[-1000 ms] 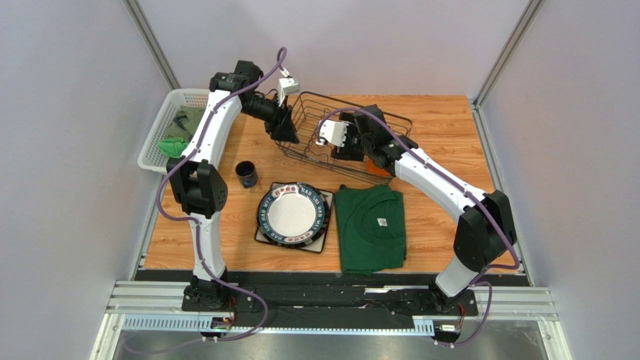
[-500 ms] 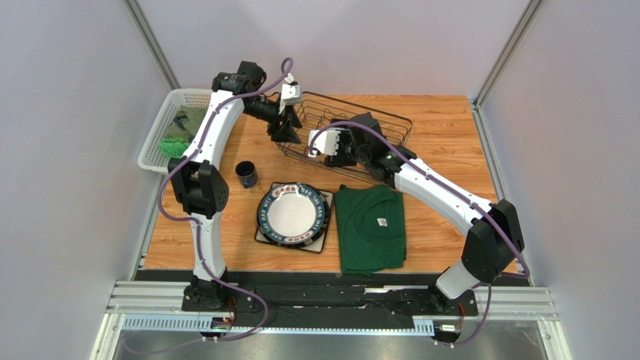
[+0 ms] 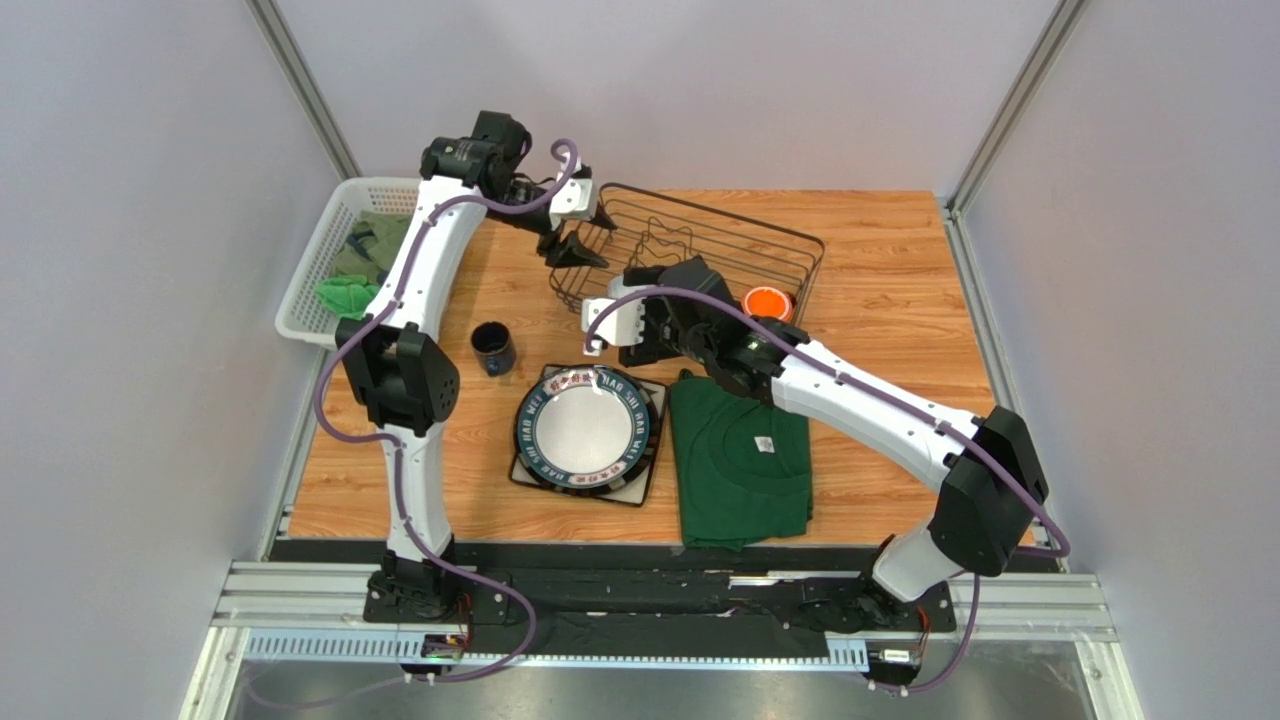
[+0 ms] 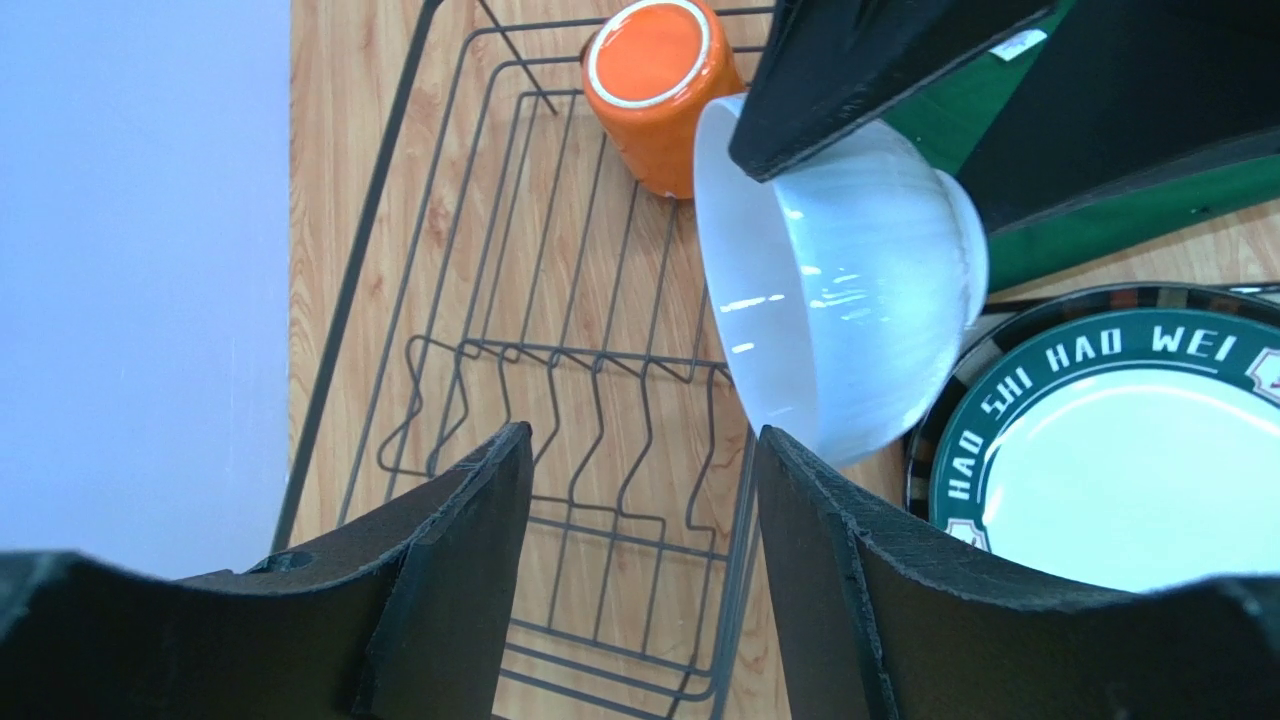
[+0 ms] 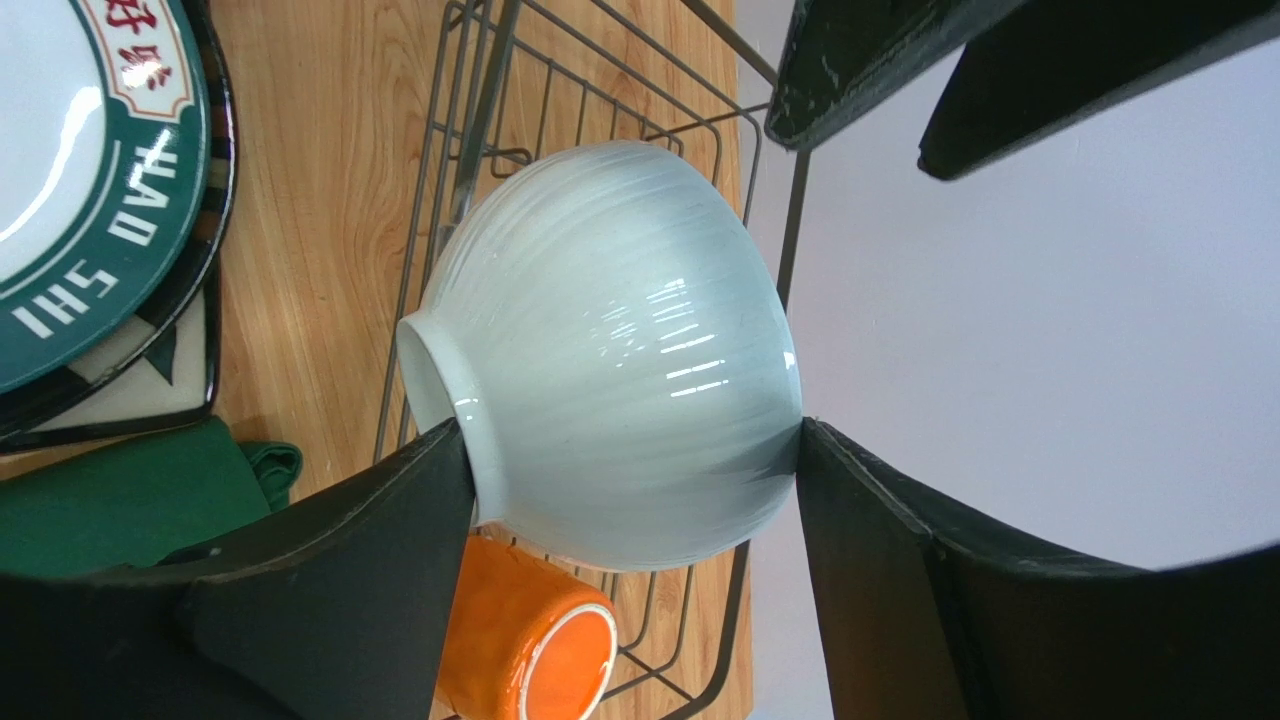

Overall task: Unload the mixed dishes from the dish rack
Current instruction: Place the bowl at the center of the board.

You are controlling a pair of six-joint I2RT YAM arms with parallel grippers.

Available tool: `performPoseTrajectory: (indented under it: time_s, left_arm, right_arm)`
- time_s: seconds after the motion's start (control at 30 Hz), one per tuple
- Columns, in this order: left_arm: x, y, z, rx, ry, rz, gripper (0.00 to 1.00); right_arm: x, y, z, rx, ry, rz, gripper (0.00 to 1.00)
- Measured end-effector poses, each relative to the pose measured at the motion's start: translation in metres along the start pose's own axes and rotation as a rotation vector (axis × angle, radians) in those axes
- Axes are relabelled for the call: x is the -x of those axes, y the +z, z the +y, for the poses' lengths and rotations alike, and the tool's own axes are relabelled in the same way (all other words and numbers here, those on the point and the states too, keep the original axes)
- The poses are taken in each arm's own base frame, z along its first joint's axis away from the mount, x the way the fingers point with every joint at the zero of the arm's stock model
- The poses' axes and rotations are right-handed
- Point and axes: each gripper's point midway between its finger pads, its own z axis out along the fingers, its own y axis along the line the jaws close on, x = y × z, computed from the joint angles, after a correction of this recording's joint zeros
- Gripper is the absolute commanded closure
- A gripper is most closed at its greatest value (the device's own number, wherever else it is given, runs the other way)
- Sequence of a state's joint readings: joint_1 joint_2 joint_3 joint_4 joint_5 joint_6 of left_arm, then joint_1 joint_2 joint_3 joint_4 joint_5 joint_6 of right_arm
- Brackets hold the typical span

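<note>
My right gripper (image 5: 631,435) is shut on the white bowl (image 5: 609,360), held on its side with one finger on its foot and the other at its rim. It hangs over the near left corner of the dish rack (image 3: 751,225). The orange mug (image 3: 768,303) stands upside down in the rack. My left gripper (image 4: 643,443) is open and empty above the rack's left end, over the wavy dividers (image 4: 601,375). A round dark-rimmed plate (image 3: 586,428) lies on a square plate in front of the rack. The dark blue mug (image 3: 492,347) stands to their left.
A green cloth (image 3: 739,450) lies folded right of the plates. A white perforated basket (image 3: 323,278) with green items sits at the table's left edge. My right arm (image 3: 872,405) stretches across the cloth's far edge.
My right gripper has carried the bowl left and toward me, from the rack's middle to its near left corner, uncovering the orange mug. My left gripper has shifted slightly back along the rack's left end.
</note>
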State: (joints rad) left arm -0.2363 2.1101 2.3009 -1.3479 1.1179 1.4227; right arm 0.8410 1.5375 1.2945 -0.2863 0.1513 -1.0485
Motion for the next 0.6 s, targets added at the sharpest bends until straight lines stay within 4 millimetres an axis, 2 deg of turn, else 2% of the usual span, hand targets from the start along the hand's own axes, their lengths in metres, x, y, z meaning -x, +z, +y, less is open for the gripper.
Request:
performPoseTrajectory:
  time_s: [0.13,0.33,0.43,0.6]
  left_arm:
    - [-0.011,0.005,-0.004,-0.018,0.034,0.002,0.36]
    - [-0.045,0.017,-0.034,-0.084,-0.019,0.025,0.36]
    - [-0.043,0.014,-0.040,-0.089,-0.017,0.039,0.36]
    - [-0.022,0.001,-0.039,-0.060,0.032,0.055,0.37]
  right_arm:
    - [0.012,-0.002,0.006,-0.001,-0.023,-0.004,0.32]
    - [0.020,-0.004,0.014,-0.005,-0.053,0.003,0.32]
    - [0.019,-0.003,0.020,0.002,-0.064,0.011,0.32]
    - [0.012,-0.007,0.020,-0.012,-0.069,0.035,0.32]
